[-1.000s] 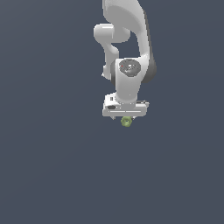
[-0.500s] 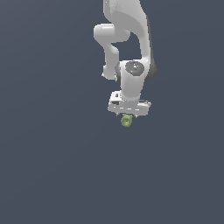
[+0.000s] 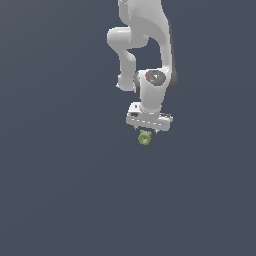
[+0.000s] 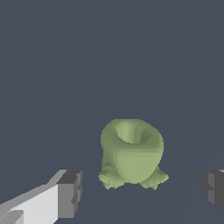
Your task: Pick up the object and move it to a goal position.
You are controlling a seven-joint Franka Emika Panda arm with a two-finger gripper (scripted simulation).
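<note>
Olive-green object is seen between the spread fingers of the open hand, directly beneath it, not yet gripped.

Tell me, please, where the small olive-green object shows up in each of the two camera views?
Exterior view: the object sits near the picture's centre, just below the white gripper.
Wrist view: it fills the lower middle, apart from both dark fingertips, between them.
Shared landmark: the gripper itself, open around the object.
</note>
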